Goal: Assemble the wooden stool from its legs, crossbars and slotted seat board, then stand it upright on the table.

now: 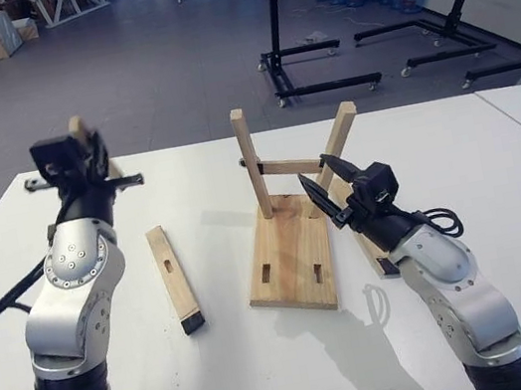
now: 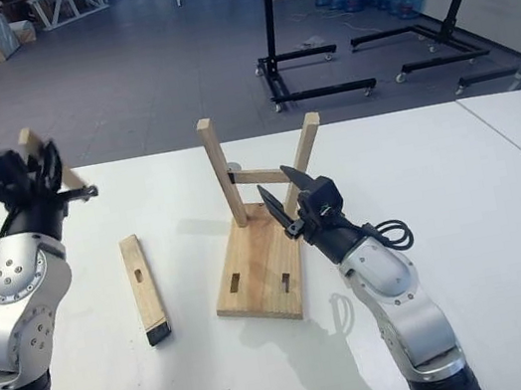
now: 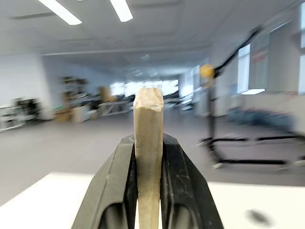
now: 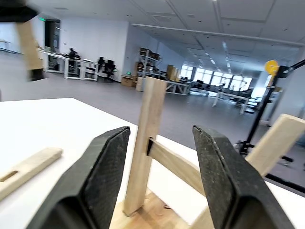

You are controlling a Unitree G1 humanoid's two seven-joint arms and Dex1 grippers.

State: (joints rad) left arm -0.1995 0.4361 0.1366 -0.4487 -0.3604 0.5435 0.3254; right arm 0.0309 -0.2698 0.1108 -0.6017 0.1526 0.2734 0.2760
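A seat board lies flat in the middle of the white worktop. Two slots show at its near end. At its far end two legs stand up from it. The left leg is upright. The right leg tilts away to the right. A crossbar joins them about halfway up.

A loose leg lies flat on the worktop left of the board and apart from it, running near to far. It has a slot in its upper face and a dark near end. Another strip of wood lies just right of the board, mostly hidden by the right arm.

The left hand is held up above the far left of the worktop, well apart from the board. Its fingers are clamped on a wooden piece, which sticks out past the fingertips.

The right hand is over the far right part of the board, just beside the tilted leg and the right end of the crossbar. Its fingers are partly open and hold nothing. In the right wrist view the upright leg and crossbar are framed between the two fingers, farther off.

Black wheeled stands stand on the floor beyond the worktop.
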